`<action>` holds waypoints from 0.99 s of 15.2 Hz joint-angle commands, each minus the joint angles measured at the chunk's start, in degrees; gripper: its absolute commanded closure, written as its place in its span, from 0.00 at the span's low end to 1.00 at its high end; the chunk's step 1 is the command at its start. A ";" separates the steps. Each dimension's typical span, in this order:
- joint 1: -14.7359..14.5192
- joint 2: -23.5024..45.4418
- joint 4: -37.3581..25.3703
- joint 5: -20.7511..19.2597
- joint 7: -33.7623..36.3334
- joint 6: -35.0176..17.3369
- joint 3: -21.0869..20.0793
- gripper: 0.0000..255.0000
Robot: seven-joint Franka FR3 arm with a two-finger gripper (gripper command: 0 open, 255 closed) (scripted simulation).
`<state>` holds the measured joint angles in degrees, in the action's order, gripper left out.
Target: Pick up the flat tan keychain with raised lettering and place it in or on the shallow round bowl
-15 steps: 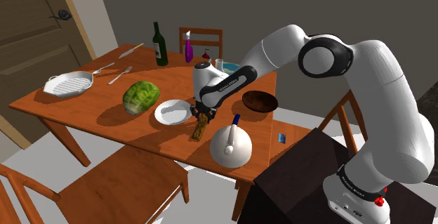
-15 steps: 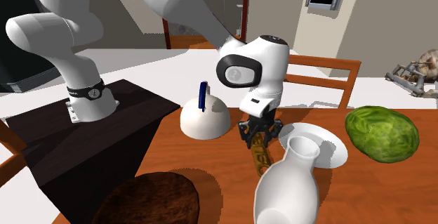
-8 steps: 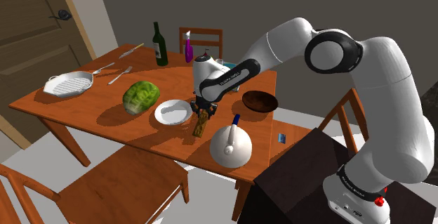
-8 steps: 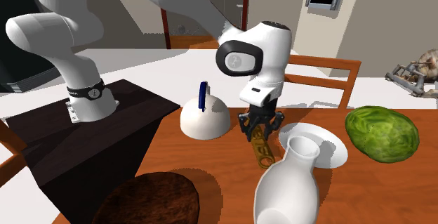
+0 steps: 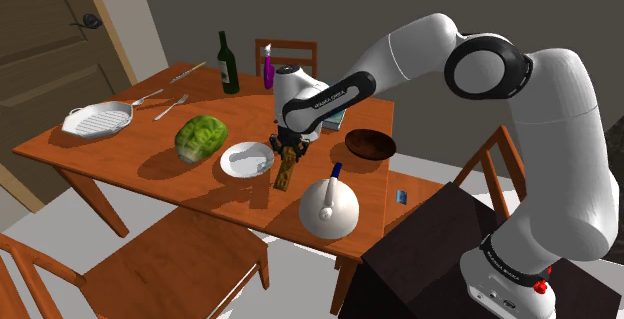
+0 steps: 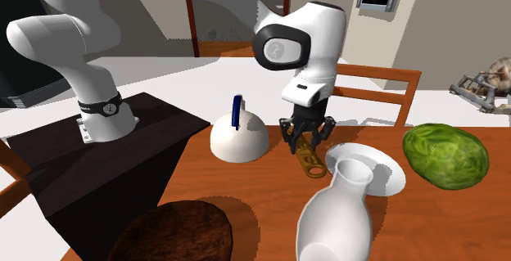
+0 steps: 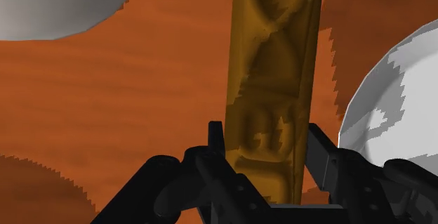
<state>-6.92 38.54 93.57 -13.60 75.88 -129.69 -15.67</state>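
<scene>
Above the table, just beside the white bowl, the gripper is closed on the top end of the tan keychain, which hangs down over the wood. Pinched so near one end, it may swing or slip, and its low tip could catch the bowl's rim. Its lettering is unreadable, and the wrist view cuts off its far end.

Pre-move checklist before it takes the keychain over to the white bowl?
1. Gripper shut on keychain: ok.
2. Keychain's lower end clear of the table: cannot tell.
3. Keychain over the white bowl: not ok, it hangs beside the rim.
4. Bowl holds nothing: ok.
5. Kettle out of the path, on the keychain's far side from the bowl: ok.
</scene>
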 commanded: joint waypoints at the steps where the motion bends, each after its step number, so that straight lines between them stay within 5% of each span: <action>1: 0.30 -1.29 0.31 0.35 -0.27 0.98 -0.26 1.00; 8: 0.70 -4.04 -0.24 1.25 -0.83 4.22 -0.91 1.00; 15: 8.38 -11.94 12.27 3.16 -8.31 -0.89 -0.38 1.00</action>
<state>0.51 26.83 105.43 -10.59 68.84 -130.34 -16.26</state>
